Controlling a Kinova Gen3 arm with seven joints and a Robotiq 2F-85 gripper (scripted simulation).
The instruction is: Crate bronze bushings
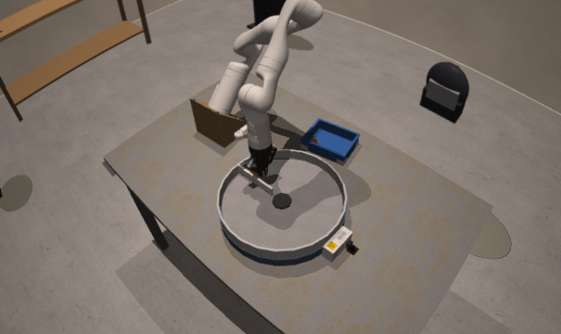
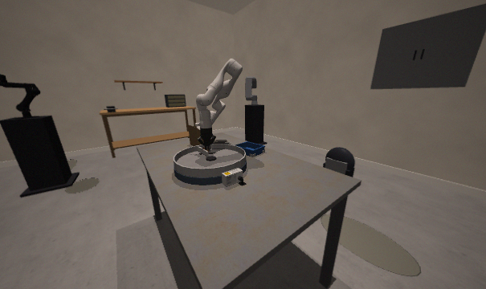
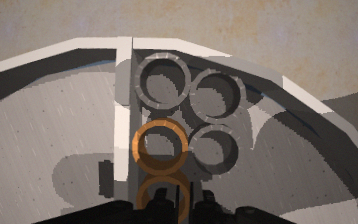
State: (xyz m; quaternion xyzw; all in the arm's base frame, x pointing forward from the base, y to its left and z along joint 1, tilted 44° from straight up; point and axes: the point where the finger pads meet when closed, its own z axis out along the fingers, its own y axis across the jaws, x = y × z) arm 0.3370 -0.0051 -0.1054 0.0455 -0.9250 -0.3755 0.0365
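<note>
My gripper (image 1: pixel 262 173) (image 2: pixel 207 149) (image 3: pixel 184 196) is shut on the right wall of a bronze bushing (image 3: pixel 141 196), partly hidden by the fingers at the bottom of the wrist view. Another bronze bushing (image 3: pixel 161 123) stands just above it in that view, beside the straight barrier (image 3: pixel 123 130) (image 1: pixel 263 185). Three steel bushings (image 3: pixel 164 56) (image 3: pixel 192 150) (image 3: pixel 219 74) stand close by on the turning table (image 1: pixel 308 223) (image 3: pixel 55 115), near its rim. The blue crate (image 1: pixel 328 149) (image 2: pixel 263 150) holds a small bronze-coloured item (image 1: pixel 314 140) at its left side.
The turning table has a raised rim (image 1: pixel 220 213) and a dark central hub (image 1: pixel 282 200) (image 2: pixel 210 158). A white control box (image 1: pixel 337 242) (image 2: pixel 232 177) sits at its outer side. A brown upright panel (image 1: pixel 215 124) stands beside the arm's base.
</note>
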